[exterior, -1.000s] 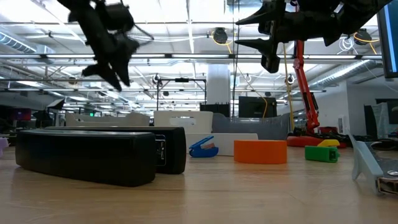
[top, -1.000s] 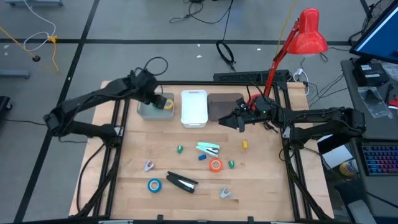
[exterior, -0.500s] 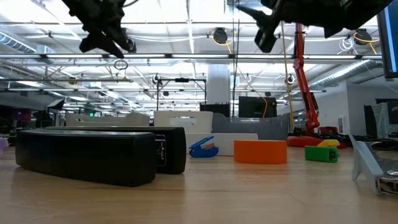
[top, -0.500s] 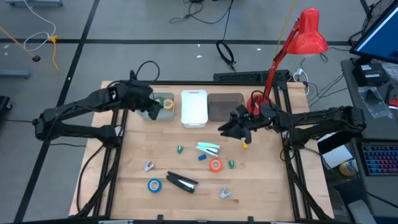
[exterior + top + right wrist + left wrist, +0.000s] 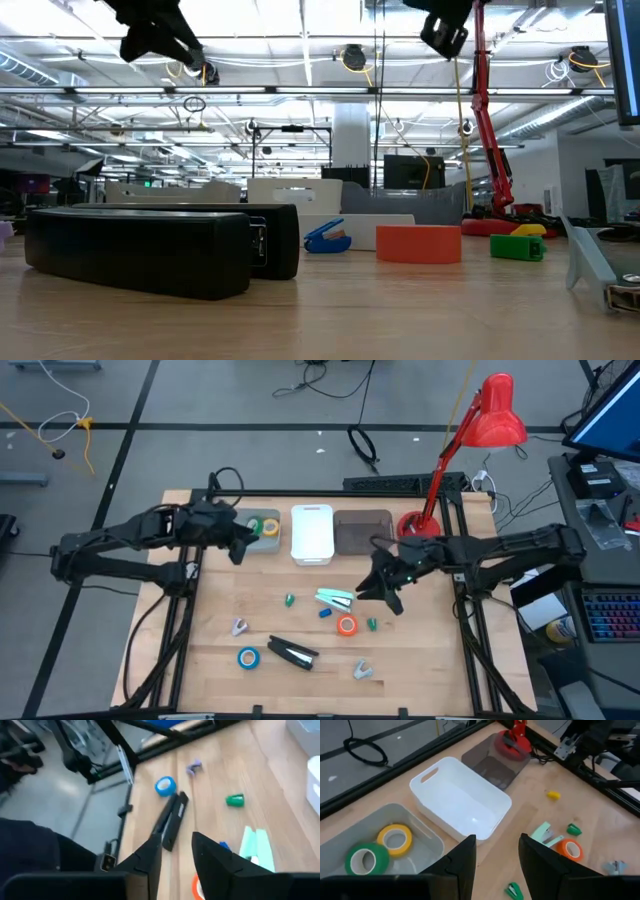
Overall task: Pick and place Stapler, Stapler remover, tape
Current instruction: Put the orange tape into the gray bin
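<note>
My left gripper [image 5: 237, 546] [image 5: 497, 854] hovers open beside the clear bin [image 5: 246, 540], which holds a green tape [image 5: 365, 860] and a yellow tape [image 5: 395, 839]. My right gripper [image 5: 381, 593] [image 5: 177, 851] hangs open above the table, right of the mint stapler [image 5: 335, 598]. On the table lie the black stapler [image 5: 292, 652], an orange tape [image 5: 347, 625], a blue tape [image 5: 248, 657] and two stapler removers [image 5: 239, 626] [image 5: 363, 671]. Nothing is between either gripper's fingers.
A white bin [image 5: 312, 535] and a dark bin [image 5: 362, 530] stand right of the clear one along the far edge. Small green bits [image 5: 289, 600] [image 5: 372, 624] and a blue bit [image 5: 325, 613] lie among the things. A red lamp [image 5: 497, 412] rises at the far right.
My left gripper has drawn back from over the clear bin toward the table's left and near edges and has risen. My right gripper has left the dark bin's side and gone toward the near edge to beside the mint stapler.
</note>
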